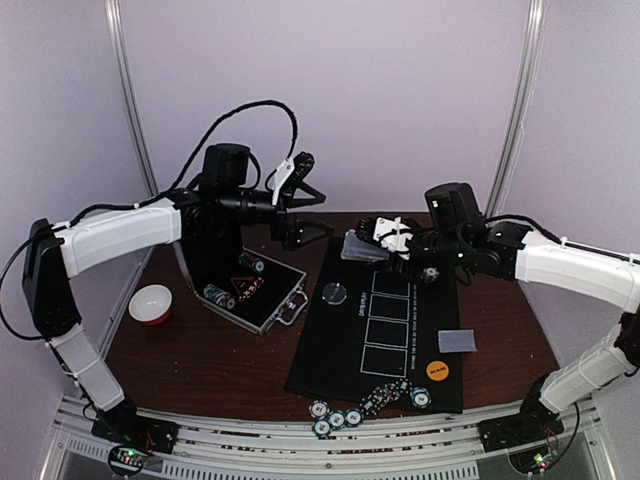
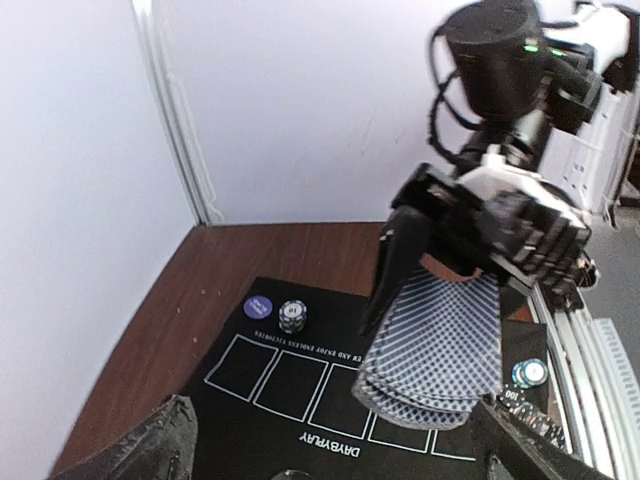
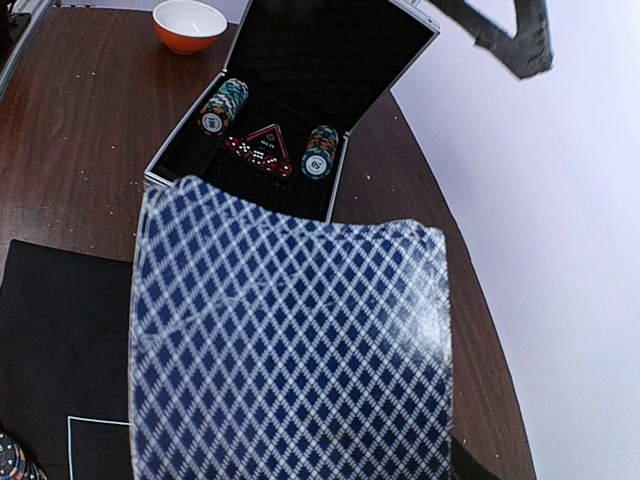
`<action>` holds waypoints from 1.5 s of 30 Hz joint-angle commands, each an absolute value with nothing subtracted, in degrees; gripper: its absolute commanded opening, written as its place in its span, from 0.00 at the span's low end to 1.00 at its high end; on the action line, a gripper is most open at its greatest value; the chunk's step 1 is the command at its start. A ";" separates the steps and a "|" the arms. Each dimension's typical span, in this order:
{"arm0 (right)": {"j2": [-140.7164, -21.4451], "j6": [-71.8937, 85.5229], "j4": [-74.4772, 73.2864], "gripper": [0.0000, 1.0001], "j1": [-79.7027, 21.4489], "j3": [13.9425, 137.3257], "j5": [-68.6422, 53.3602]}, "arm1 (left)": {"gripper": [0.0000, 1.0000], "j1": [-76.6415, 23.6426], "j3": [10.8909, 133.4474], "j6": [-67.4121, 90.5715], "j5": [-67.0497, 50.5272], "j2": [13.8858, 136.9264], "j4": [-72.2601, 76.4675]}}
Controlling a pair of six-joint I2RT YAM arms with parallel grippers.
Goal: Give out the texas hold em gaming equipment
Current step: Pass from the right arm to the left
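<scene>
- Playing cards [image 3: 290,340], blue diamond backs fanned out, are clamped in the right jaws, hanging over the far end of the black mat [image 1: 330,350].
- Left jaws stand wide apart, gripping nothing, facing the fan head-on.
- Poker chips [image 1: 370,400] cluster at the mat's near edge, well short of both jaws.
- More chip stacks [image 3: 222,105] stand in the open case [image 1: 283,300], near the left jaws.

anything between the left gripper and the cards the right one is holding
Nothing visible does. The left gripper is open and faces the cards, which are fanned in the right gripper. Only open air lies between them, above the black mat.
</scene>
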State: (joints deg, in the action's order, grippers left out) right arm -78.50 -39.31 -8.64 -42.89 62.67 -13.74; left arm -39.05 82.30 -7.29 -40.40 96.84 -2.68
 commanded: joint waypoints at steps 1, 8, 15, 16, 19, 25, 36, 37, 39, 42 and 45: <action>-78.96 -39.86 -10.96 0.49 -43.24 65.59 -16.29 | 0.98 -39.47 78.94 -27.58 -48.61 93.13 -1.44; -79.26 -40.28 -11.69 0.49 -43.88 67.01 -16.07 | 0.98 -40.83 83.23 -35.26 -48.77 96.19 -9.34; -79.78 -40.41 -11.69 0.48 -44.96 67.53 -15.45 | 0.98 -42.25 85.95 -34.18 -49.80 98.45 -12.10; -79.92 -40.44 -11.69 0.48 -45.05 67.65 -15.35 | 0.98 -42.31 86.14 -33.77 -49.35 99.00 -12.11; -80.35 -40.59 -11.69 0.48 -45.39 68.13 -15.23 | 0.98 -42.40 86.52 -32.19 -48.24 99.80 -11.22; -81.36 -40.85 -11.41 0.48 -45.86 69.20 -14.94 | 0.98 -43.13 87.96 -32.17 -49.56 101.26 -13.19; -83.03 -41.04 -10.64 0.47 -46.22 70.87 -14.55 | 0.98 -44.03 91.67 -34.07 -44.75 104.48 -16.18; -83.12 -41.17 -10.74 0.47 -46.22 70.99 -14.37 | 0.98 -44.03 91.89 -34.02 -44.58 104.52 -16.17; -83.19 -41.13 -10.89 0.47 -46.25 71.18 -14.03 | 0.95 -44.03 92.02 -34.05 -44.84 104.50 -16.33; -83.19 -41.22 -10.82 0.47 -46.29 71.32 -13.80 | 0.85 -44.12 92.26 -34.64 -44.97 104.73 -17.40; -83.40 -41.14 -10.73 0.47 -46.24 71.53 -13.67 | 0.83 -44.11 92.50 -34.97 -44.66 105.07 -18.26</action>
